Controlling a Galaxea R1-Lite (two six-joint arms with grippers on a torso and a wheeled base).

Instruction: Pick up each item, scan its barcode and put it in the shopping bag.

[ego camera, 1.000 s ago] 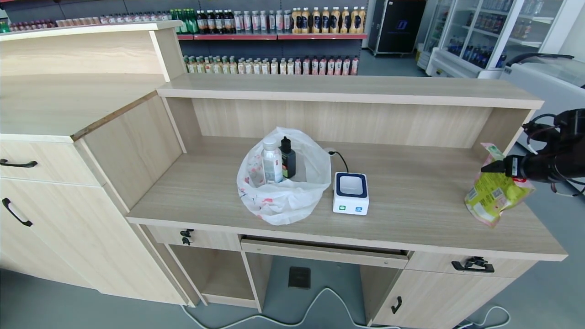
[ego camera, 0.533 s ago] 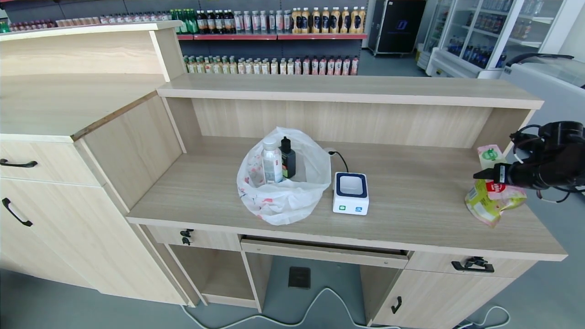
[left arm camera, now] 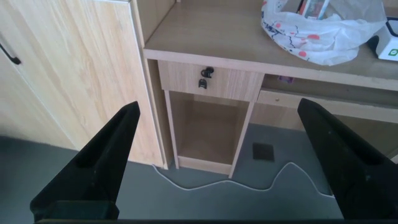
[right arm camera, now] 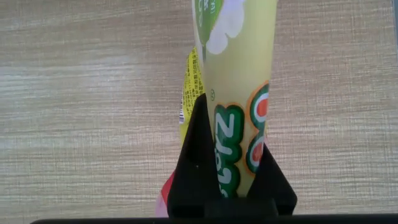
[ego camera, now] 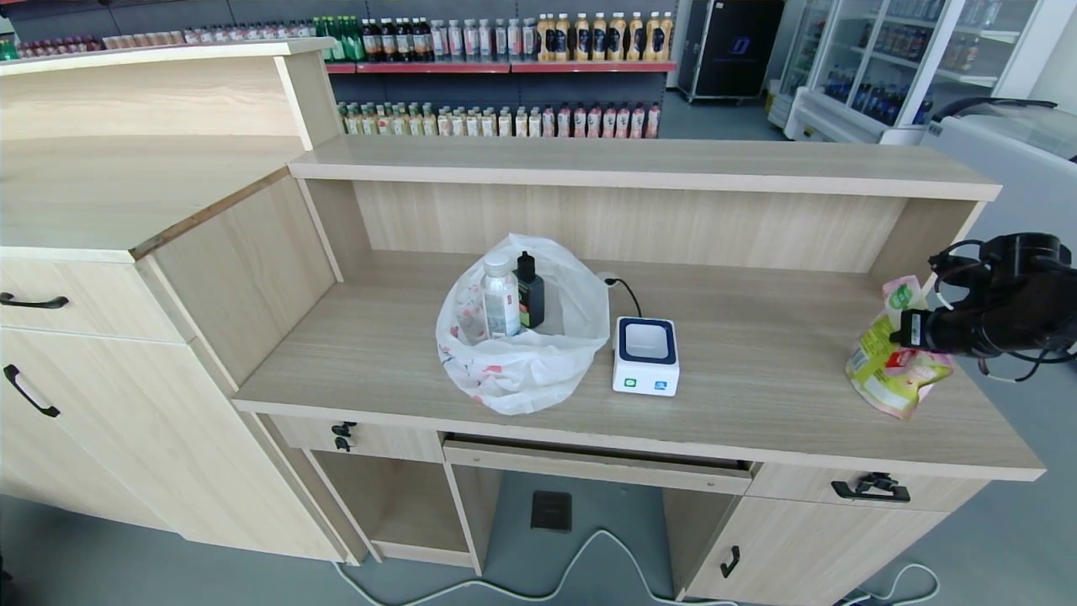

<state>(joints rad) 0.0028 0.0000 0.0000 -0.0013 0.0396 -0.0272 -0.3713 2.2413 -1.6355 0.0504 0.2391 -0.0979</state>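
Left end effector (left arm camera: 219, 104): fingers spread wide, nothing held, low before the counter's (ego camera: 757, 379) left near corner. Right end effector (ego camera: 909, 330): clamped on the yellow-green foil snack pouch (ego camera: 890, 374) over the counter's right end, near the front edge. The pouch's long axis is roughly upright, sealed top uppermost. Whether it touches the counter cannot be told.

Bare counter separates the pouch from the white square scanner (ego camera: 645, 355). Just left of the scanner, the white plastic shopping bag (ego camera: 522, 370) hides the lower parts of a clear bottle (ego camera: 501, 299) and a dark bottle (ego camera: 529, 293).

Large letters on snack pouch (right arm camera: 236, 93) cropped, seemingly illegible; nothing else readable
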